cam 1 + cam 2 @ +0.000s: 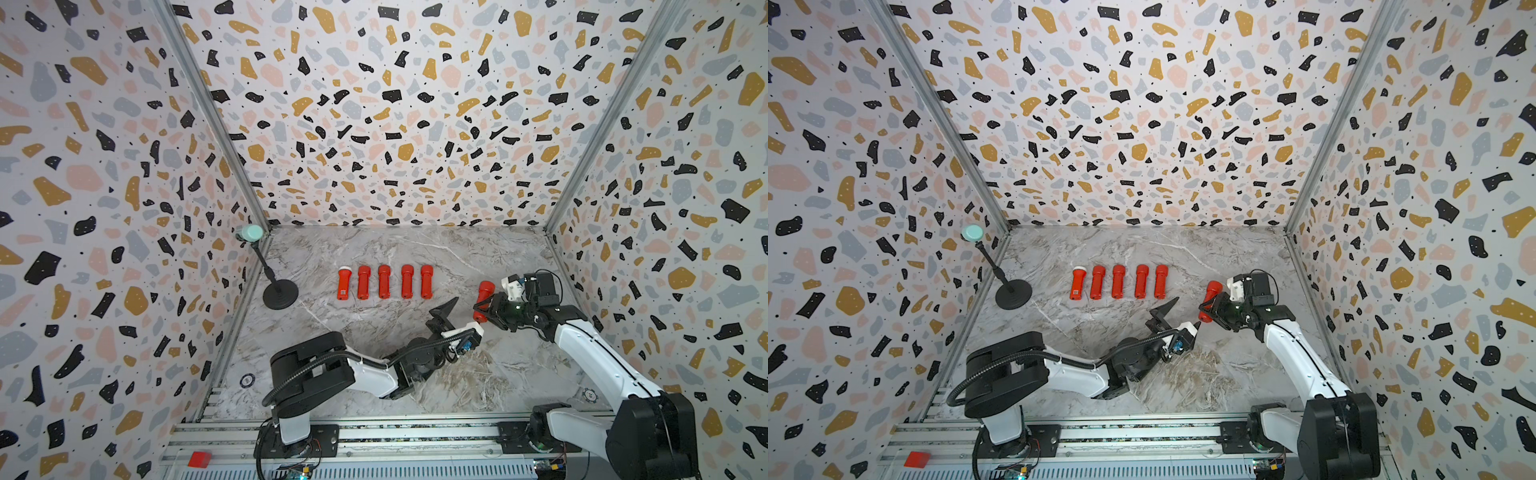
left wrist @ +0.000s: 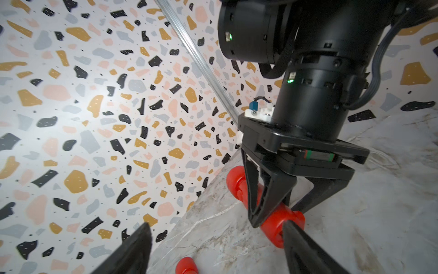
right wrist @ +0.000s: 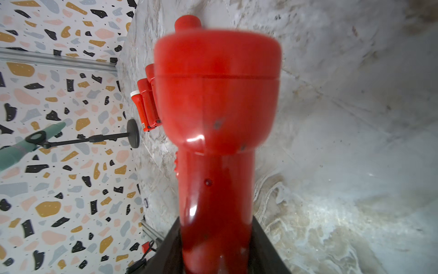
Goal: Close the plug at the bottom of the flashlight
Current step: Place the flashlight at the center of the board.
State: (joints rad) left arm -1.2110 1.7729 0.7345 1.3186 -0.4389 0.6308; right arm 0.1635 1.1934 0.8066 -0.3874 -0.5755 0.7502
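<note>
The right gripper [image 1: 483,306] clamped the flashlight [image 1: 486,288], bottom end turned toward the left gripper [image 1: 1187,311] (jaws spread wide, holding nothing), probably so the plug could be reached.

We see the flashlight [image 3: 216,118] as smooth, glossy red plastic with bright highlights. The right gripper [image 2: 275,217] around the flashlight looks like matt black plastic. Under the flashlight, the table [image 1: 415,249] looks like smooth marble with a soft sheen. Behind the flashlight, the walls [image 1: 395,124] look matt and the corner post [image 1: 601,124] looks like brushed metal.
</note>
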